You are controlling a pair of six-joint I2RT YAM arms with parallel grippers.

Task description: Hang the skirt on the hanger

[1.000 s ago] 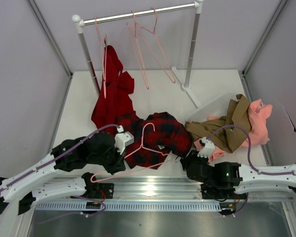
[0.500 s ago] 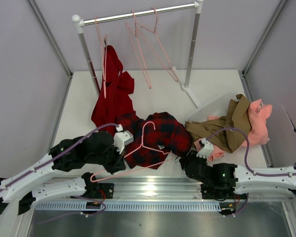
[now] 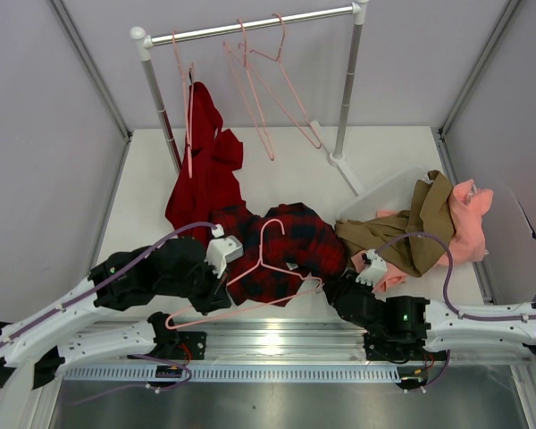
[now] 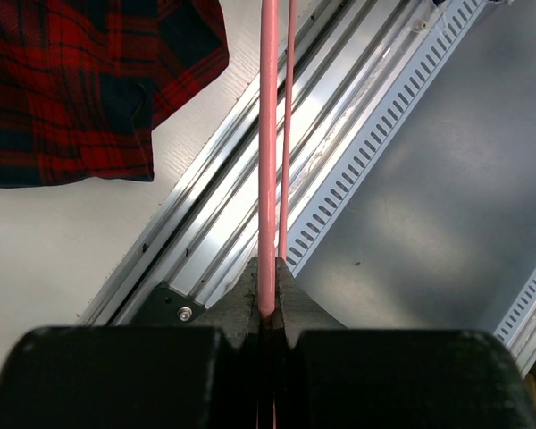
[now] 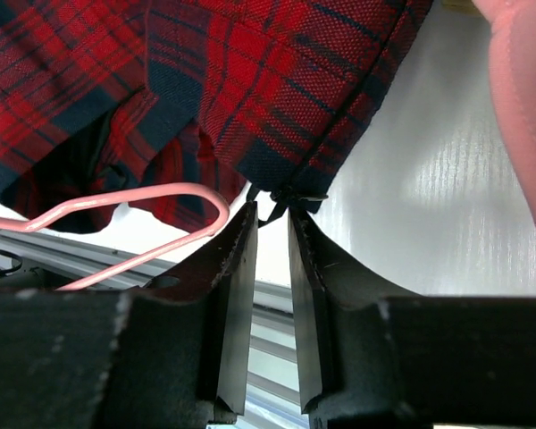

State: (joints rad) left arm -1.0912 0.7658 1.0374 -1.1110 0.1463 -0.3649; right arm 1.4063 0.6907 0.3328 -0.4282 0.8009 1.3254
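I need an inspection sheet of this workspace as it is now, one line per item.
Surface: white table, clothes lying on it.
Job's things: plaid skirt crumpled at the near edge; pink hanger lying partly over it.
Clutter: red garment, tan and pink clothes, spare hangers on the rail.
Hands: left hand shut on the hanger; right hand slightly open at the skirt's hem.
Cables: purple cables, none seen snagged.
Surroundings: grey walls; metal rails and a slotted strip along the near edge.
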